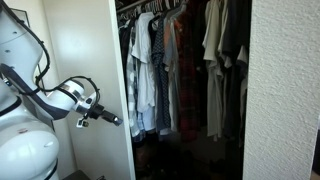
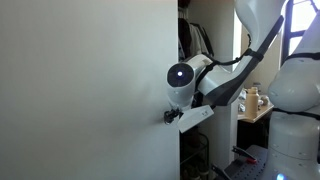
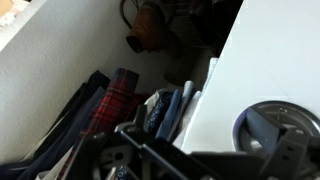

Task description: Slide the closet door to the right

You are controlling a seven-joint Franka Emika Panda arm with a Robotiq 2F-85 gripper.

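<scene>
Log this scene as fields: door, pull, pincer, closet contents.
door: white panel, closet opening exposed beside it
pull: round, silver, recessed in the door
pincer: at the door's edge; open, contact unclear
clothes: hanging in the opening
wall: rough white, on the far side of the opening

The closet door (image 1: 95,60) stands flat just beside my fingers (image 1: 112,120) and blocks that side. Past its edge the opening is packed with hanging clothes (image 1: 160,70). Beside them a rough wall (image 1: 285,90) closes it off.
</scene>
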